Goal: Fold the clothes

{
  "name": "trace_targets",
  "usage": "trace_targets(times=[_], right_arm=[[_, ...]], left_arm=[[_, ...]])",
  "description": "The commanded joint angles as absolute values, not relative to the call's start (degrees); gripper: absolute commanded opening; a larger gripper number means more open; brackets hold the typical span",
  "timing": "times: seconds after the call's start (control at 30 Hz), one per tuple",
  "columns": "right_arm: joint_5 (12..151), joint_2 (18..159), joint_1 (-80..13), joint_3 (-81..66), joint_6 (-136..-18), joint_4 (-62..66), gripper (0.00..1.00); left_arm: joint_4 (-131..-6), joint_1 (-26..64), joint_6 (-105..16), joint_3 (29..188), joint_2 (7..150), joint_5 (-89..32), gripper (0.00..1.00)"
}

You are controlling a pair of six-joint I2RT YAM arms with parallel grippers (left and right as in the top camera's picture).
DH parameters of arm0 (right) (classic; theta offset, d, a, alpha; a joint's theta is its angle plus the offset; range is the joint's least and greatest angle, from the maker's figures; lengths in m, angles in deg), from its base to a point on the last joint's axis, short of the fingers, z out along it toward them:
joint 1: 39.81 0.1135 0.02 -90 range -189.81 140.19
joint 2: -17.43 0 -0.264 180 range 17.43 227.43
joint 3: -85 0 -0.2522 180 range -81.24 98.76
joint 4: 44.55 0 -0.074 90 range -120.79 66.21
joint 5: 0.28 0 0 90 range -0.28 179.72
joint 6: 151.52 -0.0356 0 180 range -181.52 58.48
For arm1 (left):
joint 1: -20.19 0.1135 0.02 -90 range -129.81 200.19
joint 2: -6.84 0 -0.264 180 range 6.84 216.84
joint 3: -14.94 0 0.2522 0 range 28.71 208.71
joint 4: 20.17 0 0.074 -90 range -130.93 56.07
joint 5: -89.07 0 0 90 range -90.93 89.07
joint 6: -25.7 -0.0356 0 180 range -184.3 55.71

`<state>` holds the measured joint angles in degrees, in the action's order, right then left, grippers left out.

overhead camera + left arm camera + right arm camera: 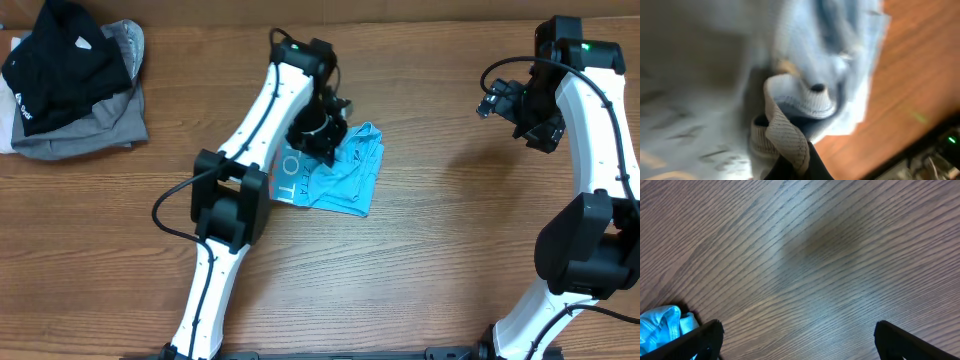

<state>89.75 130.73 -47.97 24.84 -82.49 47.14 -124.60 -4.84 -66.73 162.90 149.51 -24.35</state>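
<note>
T-shirt (345,180), sky-blue, bunched mid-bench; long axis roughly left–right. Left gripper (327,150) is raised above the bench at its far edge, jaws closed, apparently pinching a ribbed hem (wrist view blurred). Right gripper (497,100) spread wide, holding nothing, well apart to the right over the bench (440,270). Left arm nearer.
</note>
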Motion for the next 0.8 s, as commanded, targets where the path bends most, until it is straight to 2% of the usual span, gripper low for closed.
trace_targets(times=[0.0, 0.43, 0.47, 0.5, 0.53, 0.57, 0.6, 0.67, 0.77], right_arm=[[90.10, 129.42, -47.87, 25.63, -82.58, 46.86, 1.00], [90.10, 129.42, -47.87, 25.63, -82.58, 46.86, 1.00], [90.10, 129.42, -47.87, 25.63, -82.58, 46.84, 1.00], [90.10, 129.42, -47.87, 25.63, -82.58, 46.86, 1.00], [90.10, 129.42, -47.87, 25.63, -82.58, 46.86, 1.00], [90.10, 129.42, -47.87, 25.63, -82.58, 46.86, 1.00], [90.10, 129.42, -47.87, 25.63, -82.58, 46.86, 1.00], [90.10, 129.42, -47.87, 25.63, -82.58, 46.86, 1.00], [90.10, 129.42, -47.87, 25.63, -82.58, 46.86, 1.00]], left_arm=[[-125.72, -6.81, -69.64, 163.88, 149.20, -32.65, 0.04], [-128.45, -13.48, -70.58, 163.81, 149.20, -33.38, 0.04], [-128.56, -14.02, -70.86, 163.81, 149.20, -33.33, 0.13], [-128.76, -14.46, -71.74, 163.81, 149.20, -33.24, 0.34], [-129.02, -14.72, -72.17, 163.81, 149.20, -32.76, 0.60], [-129.22, -14.81, -72.20, 163.81, 149.20, -31.47, 0.80], [-129.50, -14.81, -72.20, 163.84, 149.20, -30.18, 0.84], [-129.76, -14.48, -72.22, 163.88, 149.20, -30.18, 0.87], [-130.31, -12.93, -72.22, 165.21, 149.20, -31.01, 0.87]])
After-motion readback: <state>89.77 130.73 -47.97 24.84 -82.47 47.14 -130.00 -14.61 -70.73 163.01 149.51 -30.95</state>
